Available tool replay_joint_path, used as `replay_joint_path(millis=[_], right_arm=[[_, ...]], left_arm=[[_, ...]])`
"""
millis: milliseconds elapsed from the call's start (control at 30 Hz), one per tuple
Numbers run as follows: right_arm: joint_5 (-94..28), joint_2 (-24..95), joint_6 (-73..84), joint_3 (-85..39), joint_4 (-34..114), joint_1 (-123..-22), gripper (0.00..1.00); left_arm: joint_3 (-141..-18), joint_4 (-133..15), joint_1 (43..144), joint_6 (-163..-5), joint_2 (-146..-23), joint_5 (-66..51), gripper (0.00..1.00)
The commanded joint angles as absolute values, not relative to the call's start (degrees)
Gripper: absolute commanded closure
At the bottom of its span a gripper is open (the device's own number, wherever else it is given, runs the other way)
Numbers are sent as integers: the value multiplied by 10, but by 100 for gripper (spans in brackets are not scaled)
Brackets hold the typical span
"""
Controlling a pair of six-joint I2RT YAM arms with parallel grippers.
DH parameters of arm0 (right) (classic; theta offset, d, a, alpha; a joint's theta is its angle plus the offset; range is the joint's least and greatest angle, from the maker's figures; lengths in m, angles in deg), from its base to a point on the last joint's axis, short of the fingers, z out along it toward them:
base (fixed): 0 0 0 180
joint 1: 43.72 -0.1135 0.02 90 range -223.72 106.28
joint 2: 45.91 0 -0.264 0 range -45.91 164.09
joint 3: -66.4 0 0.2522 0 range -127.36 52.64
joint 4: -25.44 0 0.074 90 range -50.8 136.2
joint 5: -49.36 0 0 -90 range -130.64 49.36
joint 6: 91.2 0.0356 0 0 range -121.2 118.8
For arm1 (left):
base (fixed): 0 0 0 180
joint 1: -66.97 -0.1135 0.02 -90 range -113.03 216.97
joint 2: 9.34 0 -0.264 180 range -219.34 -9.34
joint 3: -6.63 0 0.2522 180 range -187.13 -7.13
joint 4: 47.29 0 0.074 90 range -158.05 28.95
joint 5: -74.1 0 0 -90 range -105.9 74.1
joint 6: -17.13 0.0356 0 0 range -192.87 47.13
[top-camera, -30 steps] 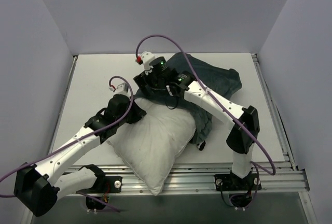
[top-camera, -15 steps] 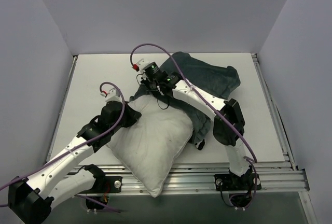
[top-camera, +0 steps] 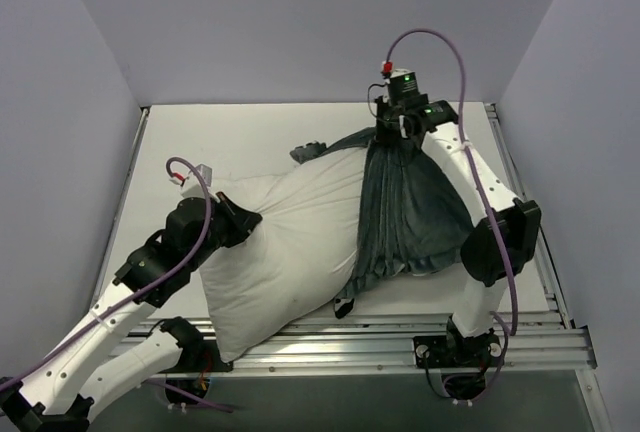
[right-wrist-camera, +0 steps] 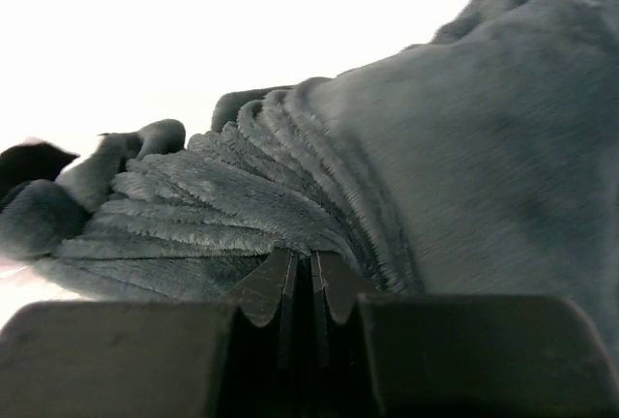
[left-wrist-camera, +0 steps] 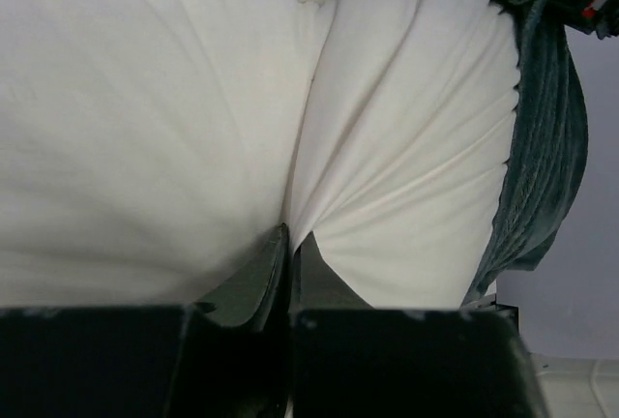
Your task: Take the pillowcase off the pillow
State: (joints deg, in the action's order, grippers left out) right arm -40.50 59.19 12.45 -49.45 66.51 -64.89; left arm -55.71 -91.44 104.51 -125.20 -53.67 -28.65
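Note:
The white pillow (top-camera: pixel 280 242) lies stretched diagonally across the table, its far right end still inside the pillowcase (top-camera: pixel 410 202). The dark grey-teal plush case hangs bunched in long folds from my right gripper (top-camera: pixel 392 132), which is raised at the back right. In the right wrist view the right gripper (right-wrist-camera: pixel 302 258) is shut on gathered pillowcase (right-wrist-camera: pixel 464 128) folds. My left gripper (top-camera: pixel 240 220) is shut on the pillow's near left end. The left wrist view shows the left gripper (left-wrist-camera: pixel 290 241) pinching a fold of the pillow (left-wrist-camera: pixel 145 118), with the pillowcase (left-wrist-camera: pixel 546 157) beyond.
A metal rail (top-camera: pixel 380 340) runs along the table's near edge, and the pillow's lower corner hangs over it. White walls close in the table (top-camera: pixel 220 142) on three sides. Purple cables (top-camera: pixel 440 42) loop above both wrists.
My right gripper shut on the pillowcase and swept to the back right, dragging the case off most of the pillow. The left arm drew back to the left, holding the pillow.

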Motion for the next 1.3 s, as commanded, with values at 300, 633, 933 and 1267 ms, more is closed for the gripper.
replay_joint_path(millis=[300,633,933,1267], right_arm=[[-407,514,140,-462,529,-546,97],[-361,354,186,-295,494,-674,33],[-442,118,265,-11,499,-822,29],[-455,95,298,108,442,-844,28]], left_arm=[[-625,-1115,1034,-1141,-509,-428,98],[-682,-896,1013,-1060,-713,-418,98],[-787,-861,951,-1013,-826,-355,78],[-731,-860,1039,-764,-685,-250,2]])
